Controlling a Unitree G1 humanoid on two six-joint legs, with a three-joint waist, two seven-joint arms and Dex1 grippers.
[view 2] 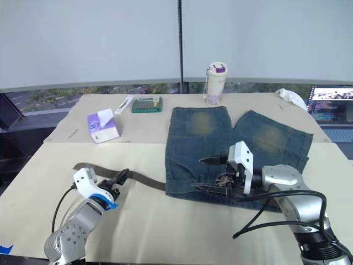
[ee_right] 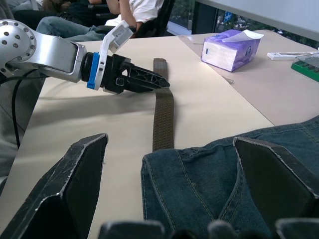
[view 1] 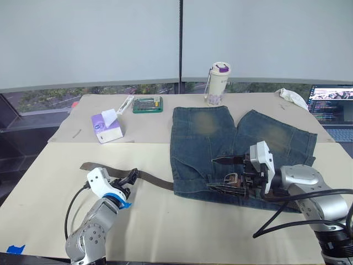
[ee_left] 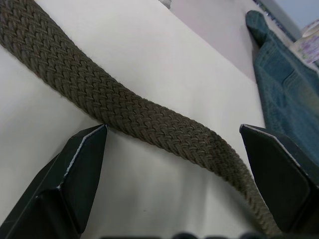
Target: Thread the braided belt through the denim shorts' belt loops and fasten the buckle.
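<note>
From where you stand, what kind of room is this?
Probably an office or lab used for testing: a paper-covered table by big blinded windows, a laptop showing code, and seated people in the right wrist view.

The shorts (view 1: 231, 149) lie flat on the worktop, right of centre, waistband nearest, faded tan patches on both legs. The brown braided belt (view 1: 149, 178) runs leftward from the waistband; its buckle (view 1: 231, 178) rests on the waistband.

Purple tissue box (view 1: 106, 126), green tray (view 1: 148, 105), lidded tumbler (view 1: 217, 83), white cloth (view 1: 292, 98), laptop (view 1: 334, 107) on the far table.
</note>
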